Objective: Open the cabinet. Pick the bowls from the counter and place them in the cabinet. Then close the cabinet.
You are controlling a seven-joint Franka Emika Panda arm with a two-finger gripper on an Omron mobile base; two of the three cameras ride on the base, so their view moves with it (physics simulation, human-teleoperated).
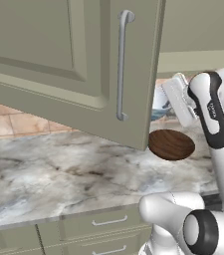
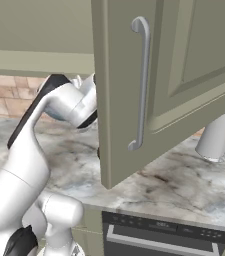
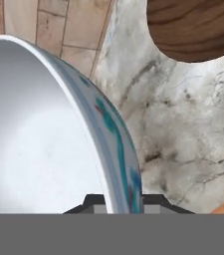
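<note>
Hand view: white bowl (image 3: pixel 39 134) close up, its rim with blue-green outer pattern running down between the two dark fingertips (image 3: pixel 94 201), one inside the wall, one outside. Gripper (image 3: pixel 118 203) pinched on that rim. Beyond it, veined counter (image 3: pixel 183 129), with the brown wooden bowl (image 3: pixel 195 27) lying apart from the white one, and tan tiled backsplash (image 3: pixel 58 30) behind.

Left base view: cabinet door (image 1: pixel 73 64) swung open toward the camera, long silver bar handle (image 1: pixel 121 64) upright on it. Just past the door's lower edge, the wooden bowl (image 1: pixel 171 144) resting on the counter (image 1: pixel 58 174); above and behind it, a sliver of the white bowl (image 1: pixel 158 102) against the hand. Drawers (image 1: pixel 108 221) with short handles under the counter edge.

Right base view: the other door (image 2: pixel 149 85) hanging open, arm reaching behind it. Pale grey cylindrical container (image 2: pixel 215 140) standing on the counter (image 2: pixel 174 185) at the right.
</note>
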